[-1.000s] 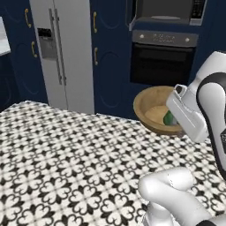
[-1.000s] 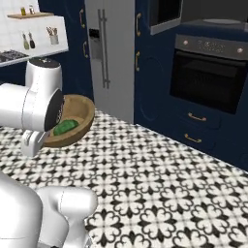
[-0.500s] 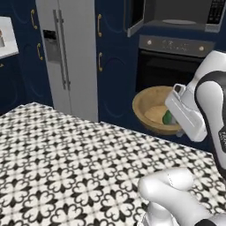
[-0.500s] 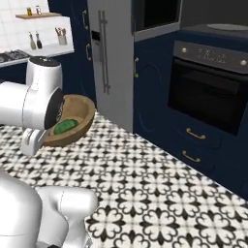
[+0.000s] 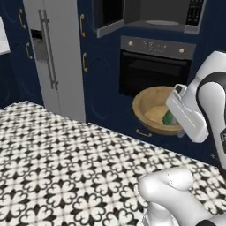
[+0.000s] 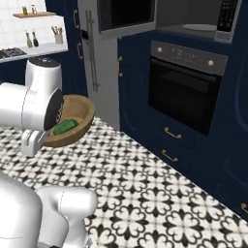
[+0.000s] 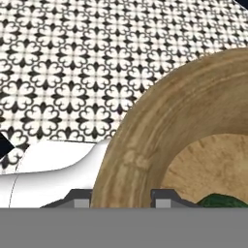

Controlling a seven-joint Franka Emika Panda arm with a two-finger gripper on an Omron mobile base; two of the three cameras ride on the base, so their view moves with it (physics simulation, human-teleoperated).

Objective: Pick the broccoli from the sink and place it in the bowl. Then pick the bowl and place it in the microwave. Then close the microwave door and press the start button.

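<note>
One bowl (image 5: 152, 110), holding one broccoli (image 6: 64, 127), sits clamped in the claw (image 7: 121, 196).

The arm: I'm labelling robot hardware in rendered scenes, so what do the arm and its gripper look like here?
The arm is glossy white with rounded, tube-like segments and dark bands at the joints, one clear at the wrist. The hand is a white boxy block in the left base view. The gripper ends in two small grey, squared fingertips. No cables are visible.
</note>
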